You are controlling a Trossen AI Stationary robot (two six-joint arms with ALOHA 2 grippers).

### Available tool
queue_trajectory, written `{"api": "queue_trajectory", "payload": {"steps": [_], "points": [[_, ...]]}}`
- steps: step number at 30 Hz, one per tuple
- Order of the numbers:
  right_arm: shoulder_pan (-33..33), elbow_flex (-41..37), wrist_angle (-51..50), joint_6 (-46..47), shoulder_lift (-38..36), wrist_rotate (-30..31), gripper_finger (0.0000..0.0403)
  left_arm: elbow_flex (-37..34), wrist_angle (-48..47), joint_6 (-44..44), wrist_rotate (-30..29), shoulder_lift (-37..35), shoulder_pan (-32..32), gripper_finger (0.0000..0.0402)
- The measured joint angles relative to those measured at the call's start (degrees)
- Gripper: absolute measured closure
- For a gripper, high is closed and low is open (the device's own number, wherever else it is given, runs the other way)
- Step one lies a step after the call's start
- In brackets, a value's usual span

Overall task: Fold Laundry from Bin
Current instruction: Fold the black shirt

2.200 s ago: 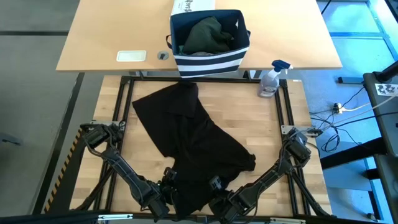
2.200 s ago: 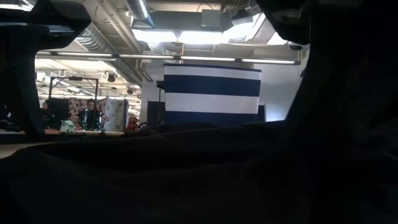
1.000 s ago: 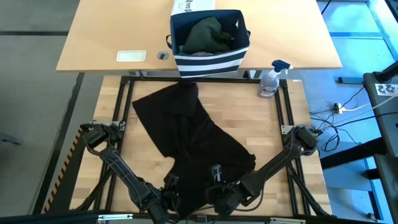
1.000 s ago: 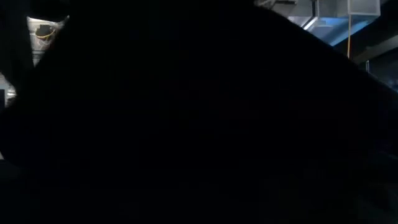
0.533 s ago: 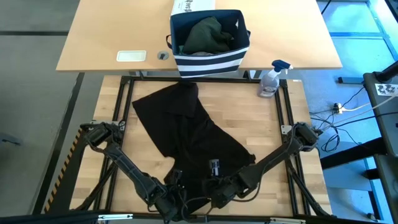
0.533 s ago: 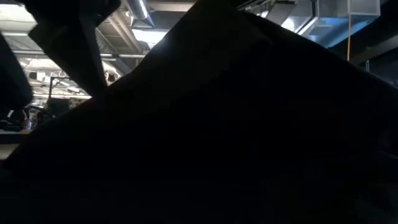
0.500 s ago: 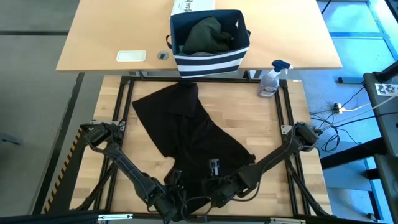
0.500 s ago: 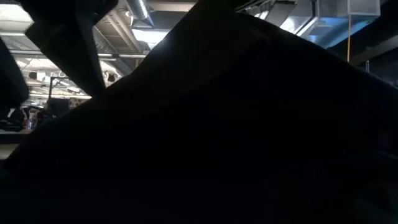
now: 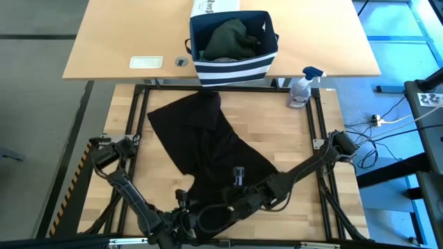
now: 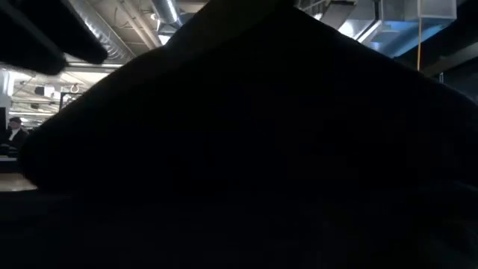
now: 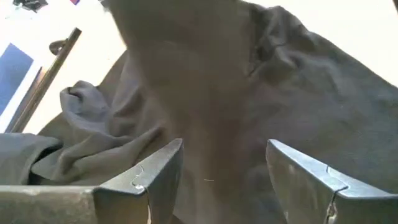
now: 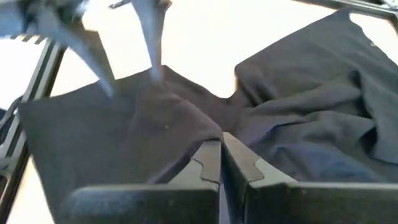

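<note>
Black cloth garment (image 9: pixel 208 149) lies spread on the slatted wooden tabletop (image 9: pixel 277 131), running from just before the navy fabric bin with white stripes (image 9: pixel 234 66) down to the near edge. Dark green garment (image 9: pixel 228 38) heaped inside the bin; whatever lies under it is hidden.

Right tool (image 12: pixel 221 163) raised over the garment's near end, fingers pressed narrow together, a fold of black cloth pinched at the tips. Left tool (image 11: pixel 224 168) just beside it, fingers wide apart over rumpled cloth, holding nothing.

Low view almost wholly blocked by dark cloth (image 10: pixel 284 149); only ceiling lights and a far-off person (image 10: pixel 13 131) show. Clear spray bottle with blue trigger (image 9: pixel 302 88) stands at the tabletop's far right corner.
</note>
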Motion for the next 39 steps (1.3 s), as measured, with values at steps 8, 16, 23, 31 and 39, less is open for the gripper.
{"api": "queue_trajectory", "payload": {"steps": [8, 16, 23, 31, 39], "points": [[-3.03, 0.0, 0.55, 0.06, -1.87, -0.12, 0.0403, -0.02, -1.4, -0.02, -7.32, 1.66, 0.86, 0.0178], [-5.12, 0.0, 0.74, 0.46, -1.87, -0.74, 0.0403, -0.02, -1.86, 0.11, -5.63, 1.66, 3.88, 0.0178], [-6.17, 0.0, 2.11, 0.46, -1.87, -1.57, 0.0403, 0.0, -3.29, -0.29, -5.45, 1.66, 3.87, 0.0179], [-7.0, 0.0, 2.04, 0.22, -1.87, -1.55, 0.0403, 0.01, -12.4, -10.16, -1.77, 1.64, 1.5, 0.0192], [-7.59, 0.0, 2.03, 0.06, -1.87, -1.66, 0.0403, 3.61, -31.35, -25.71, 3.2, 1.19, -5.19, 0.0235]]}}
